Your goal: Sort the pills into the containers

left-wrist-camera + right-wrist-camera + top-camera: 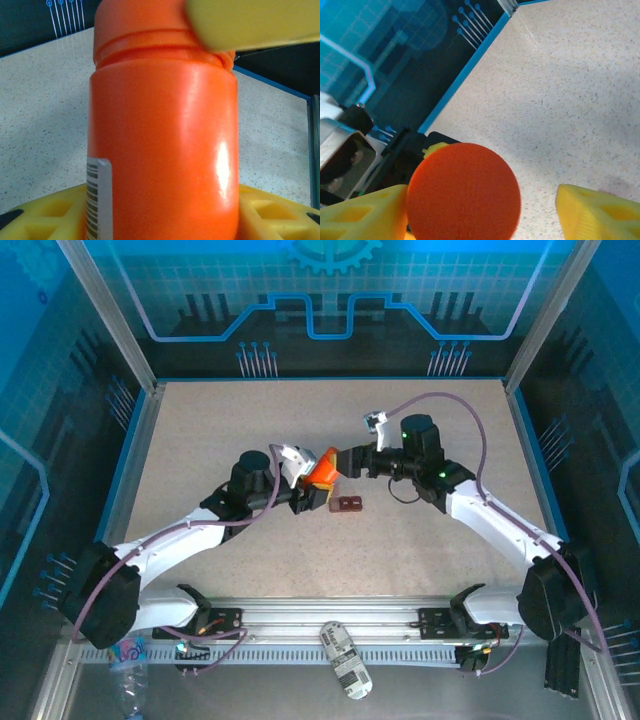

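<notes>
Here, left gripper [160,217]: we see it clamped on the orange pill bottle [160,130].
Right gripper [482,210]: spread wide about the cap [464,192], one finger touching.
Containers [349,504]: just beside the bottle, mid-table [440,430], well clear of every edge.

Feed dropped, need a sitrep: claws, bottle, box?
Left claw shut on orange bottle. Right claw open around cap. Maroon box on table nearby, unobstructed.
</notes>
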### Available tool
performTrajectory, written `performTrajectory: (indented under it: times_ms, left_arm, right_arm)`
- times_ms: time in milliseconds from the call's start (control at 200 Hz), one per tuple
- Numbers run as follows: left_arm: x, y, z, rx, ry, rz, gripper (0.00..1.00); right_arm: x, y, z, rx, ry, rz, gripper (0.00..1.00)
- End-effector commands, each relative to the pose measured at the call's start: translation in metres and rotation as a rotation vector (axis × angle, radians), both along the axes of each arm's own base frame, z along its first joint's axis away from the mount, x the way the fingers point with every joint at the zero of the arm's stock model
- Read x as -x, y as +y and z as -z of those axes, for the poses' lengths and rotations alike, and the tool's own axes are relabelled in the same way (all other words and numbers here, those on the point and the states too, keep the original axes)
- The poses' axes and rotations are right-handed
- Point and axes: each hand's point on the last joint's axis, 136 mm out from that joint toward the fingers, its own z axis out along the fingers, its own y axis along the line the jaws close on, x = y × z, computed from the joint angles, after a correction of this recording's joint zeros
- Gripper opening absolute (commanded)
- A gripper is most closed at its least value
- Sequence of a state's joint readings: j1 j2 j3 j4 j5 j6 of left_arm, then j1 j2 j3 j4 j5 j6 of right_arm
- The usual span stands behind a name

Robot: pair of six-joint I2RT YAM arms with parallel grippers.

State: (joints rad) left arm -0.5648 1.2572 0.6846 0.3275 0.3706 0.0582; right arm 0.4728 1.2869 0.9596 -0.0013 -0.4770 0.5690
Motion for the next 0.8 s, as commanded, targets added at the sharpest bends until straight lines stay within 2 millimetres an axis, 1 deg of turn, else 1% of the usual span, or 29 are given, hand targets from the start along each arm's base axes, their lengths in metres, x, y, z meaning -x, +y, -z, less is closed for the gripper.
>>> performTrajectory:
  times_ms: [0, 35, 115, 175, 215, 255, 375, 510, 730, 795]
  left_arm:
    - [0.000, 0.000, -0.023, 0.037, -0.076, 0.007, 0.00]
    - [0.000, 0.000, -0.022, 0.030, -0.075, 0.008, 0.00]
    - [-0.001, 0.000, -0.019, 0.017, -0.076, 0.010, 0.00]
    - [-0.001, 0.000, -0.019, 0.011, -0.076, 0.008, 0.00]
    - [-0.001, 0.000, -0.018, 0.010, -0.073, 0.009, 0.00]
    - [-0.002, 0.000, -0.017, 0.009, -0.070, 0.010, 0.00]
    - [-0.003, -0.001, -0.016, 0.009, -0.066, 0.009, 0.00]
    - [-0.003, -0.001, -0.016, 0.013, -0.064, 0.009, 0.00]
    - [-0.003, -0.001, -0.016, 0.013, -0.064, 0.010, 0.00]
    - [-0.003, -0.002, -0.017, 0.013, -0.066, 0.010, 0.00]
  right_arm:
    - [-0.005, -0.020, -0.020, -0.111, 0.085, 0.151, 0.80]
    - [-0.006, -0.026, -0.021, -0.123, 0.121, 0.211, 0.80]
    - [-0.009, -0.040, -0.012, -0.108, 0.208, 0.347, 0.81]
    - [-0.009, -0.044, -0.011, -0.100, 0.229, 0.397, 0.83]
    - [-0.010, -0.043, -0.011, -0.093, 0.227, 0.406, 0.85]
    - [-0.011, -0.039, -0.013, -0.080, 0.224, 0.399, 0.87]
    - [-0.011, -0.021, -0.015, -0.053, 0.220, 0.350, 0.87]
    - [-0.011, -0.004, -0.014, -0.036, 0.217, 0.317, 0.85]
    - [-0.009, 0.009, -0.009, -0.036, 0.225, 0.286, 0.78]
    - [-0.007, 0.012, -0.008, -0.038, 0.223, 0.276, 0.74]
